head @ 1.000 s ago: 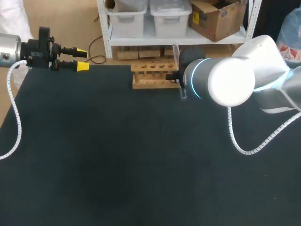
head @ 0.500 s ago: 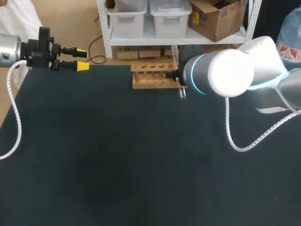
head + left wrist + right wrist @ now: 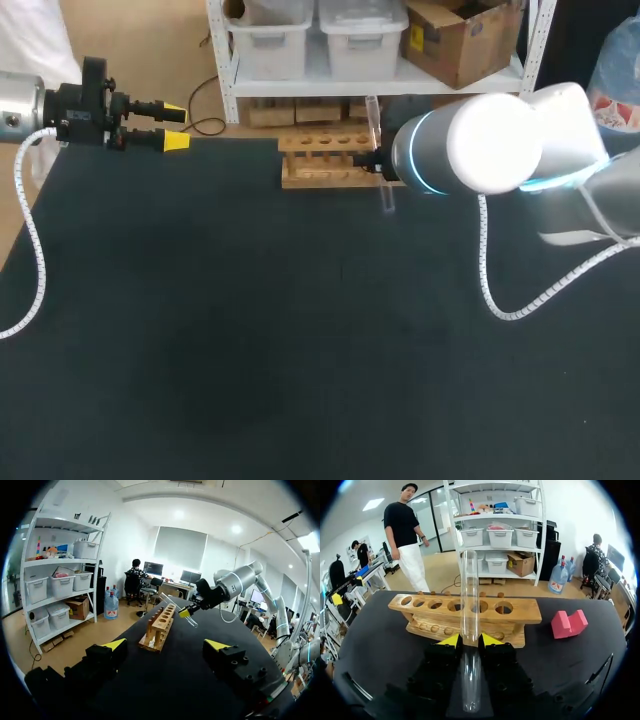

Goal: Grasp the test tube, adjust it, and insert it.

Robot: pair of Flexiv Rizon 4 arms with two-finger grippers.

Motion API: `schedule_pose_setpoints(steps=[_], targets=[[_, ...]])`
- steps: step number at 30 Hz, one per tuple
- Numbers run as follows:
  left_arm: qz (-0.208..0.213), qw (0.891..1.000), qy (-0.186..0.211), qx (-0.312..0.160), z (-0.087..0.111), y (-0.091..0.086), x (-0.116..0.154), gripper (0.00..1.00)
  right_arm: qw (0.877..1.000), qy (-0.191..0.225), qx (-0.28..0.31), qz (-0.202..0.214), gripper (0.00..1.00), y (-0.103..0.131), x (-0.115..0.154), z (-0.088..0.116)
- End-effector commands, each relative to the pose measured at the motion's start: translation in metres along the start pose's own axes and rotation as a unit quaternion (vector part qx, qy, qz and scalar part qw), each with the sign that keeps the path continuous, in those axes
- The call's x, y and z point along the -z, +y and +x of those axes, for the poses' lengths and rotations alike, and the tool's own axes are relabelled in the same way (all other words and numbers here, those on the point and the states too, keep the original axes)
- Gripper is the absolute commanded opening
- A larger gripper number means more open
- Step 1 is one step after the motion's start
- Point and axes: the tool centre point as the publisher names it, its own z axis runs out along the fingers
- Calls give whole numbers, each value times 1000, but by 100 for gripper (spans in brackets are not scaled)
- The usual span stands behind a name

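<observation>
Wooden rack (image 3: 320, 160) sits at the far edge of the tabletop (image 3: 250, 350), about midway along it, top holes all in a row, and none of them has the test tube (image 3: 469, 630) in it yet. The clear glass tube is in the right pincer (image 3: 470, 641), yellow tips pressed on it from both sides around its middle. That's a firm grip, with the open mouth sticking up past the fingers and the rounded end hanging out below them. From the right wrist, the tube stands just on the near side of the rack and crosses in front of one of the middle holes. From the left wrist it reads as tilted, off the rack's right end and clear of the wood. A pink block (image 3: 568, 623) lies on the dark tabletop just beside that same end of the rack. Over at the far left corner, the left pincer (image 3: 176, 127) hangs with its fingers spread wide and nothing between them, pointing along the far edge toward the rack, well apart from it.
</observation>
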Motion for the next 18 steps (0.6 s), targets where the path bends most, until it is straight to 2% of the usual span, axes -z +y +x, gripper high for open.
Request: schedule_pose_setpoints(steps=[1,6,12,18], targets=[[0,1000,0,-1,1,1,0,100,1000,6,0,-3,0,-2,-4,1],[0,1000,0,-1,1,1,0,100,1000,9,0,-5,0,0,-3,2],[0,1000,0,-1,1,1,0,100,1000,1,3,-12,0,3,6,-7],[0,1000,0,-1,1,1,0,100,1000,13,12,-12,0,1,0,-8]])
